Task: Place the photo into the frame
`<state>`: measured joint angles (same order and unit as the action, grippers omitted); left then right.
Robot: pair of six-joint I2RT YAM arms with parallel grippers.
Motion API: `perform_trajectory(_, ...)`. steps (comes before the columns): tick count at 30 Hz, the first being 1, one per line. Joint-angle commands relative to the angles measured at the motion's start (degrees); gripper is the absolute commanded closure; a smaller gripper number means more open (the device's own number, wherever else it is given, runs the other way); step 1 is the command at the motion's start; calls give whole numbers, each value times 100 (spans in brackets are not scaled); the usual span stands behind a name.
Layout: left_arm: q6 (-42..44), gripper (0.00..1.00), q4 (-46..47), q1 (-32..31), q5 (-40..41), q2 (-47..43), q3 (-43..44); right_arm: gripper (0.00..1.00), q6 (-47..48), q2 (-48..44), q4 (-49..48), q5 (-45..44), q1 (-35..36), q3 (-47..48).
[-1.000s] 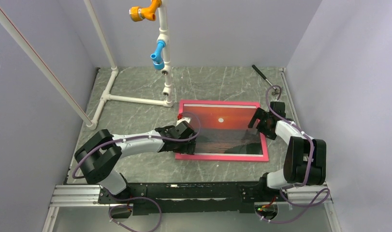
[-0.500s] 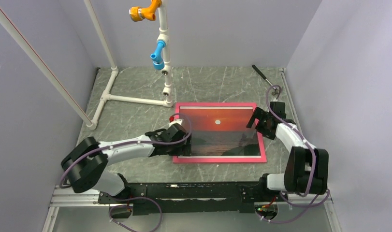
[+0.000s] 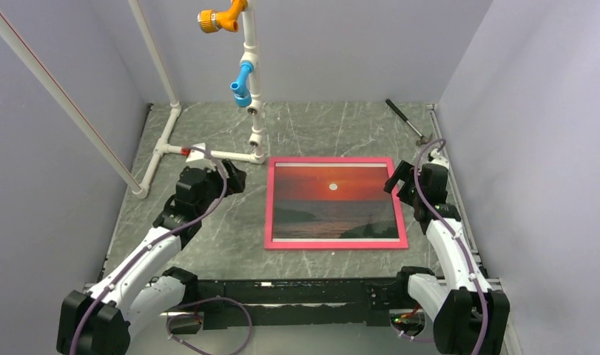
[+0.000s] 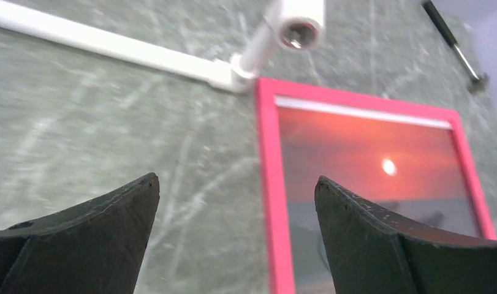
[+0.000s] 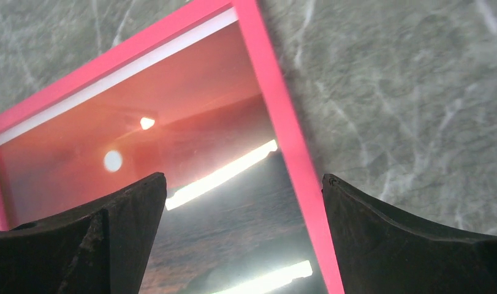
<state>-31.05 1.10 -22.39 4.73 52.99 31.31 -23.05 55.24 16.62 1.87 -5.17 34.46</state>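
The photo (image 3: 334,200) lies in the frame (image 3: 334,244), flat on the table (image 3: 208,222) right of centre, between my two arms. From above I see the pink border all round the sunset, with a white strip along the top and bottom. I cannot tell from any view how well the print is seated.

The right wrist view gives me only the frame's (image 5: 282,122) top and parts of both sides. The rest is cut off by the picture edge and by the dark fingers at the bottom. Bright glare bars cross the photo (image 5: 190,116) there, so the dark lower part is hard to read. The left wrist view is blurred and shows the frame's (image 4: 267,171) left rail and top, its lower part hidden behind a finger.

The left fingers (image 3: 234,177) are spread wide and hold nothing. They are over bare table, well left of the frame and near the pipe stand (image 3: 208,153). The right fingers (image 3: 395,180) are also spread wide and empty, at the frame's upper right corner. From above I cannot tell whether they touch it.

Only the top view shows the orange (image 3: 219,16) and blue (image 3: 242,80) fittings on the stand's upright. The thin dark tool (image 3: 404,118) at the far right of the table shows from above and in the left wrist view, not in the right one.
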Motion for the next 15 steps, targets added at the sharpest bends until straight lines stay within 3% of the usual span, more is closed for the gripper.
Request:
perform_trajectory(1,1249,1,920,404,821,-359,-395,0,62,-384,-1034,-960,-2,-469)
perform_trajectory(8,2708,0,2229,469,2010,-450,-1317,0,502,-698,-3434,-1472,-2,-1828)
perform_trajectory(11,2955,1,2780,654,1958,-265,-1529,0,599,-437,-4276,-1428,-3,-2257)
perform_trajectory(15,3339,1,4555,1046,1638,390,-1945,0,547,141,-5390,-1496,-6,-2622)
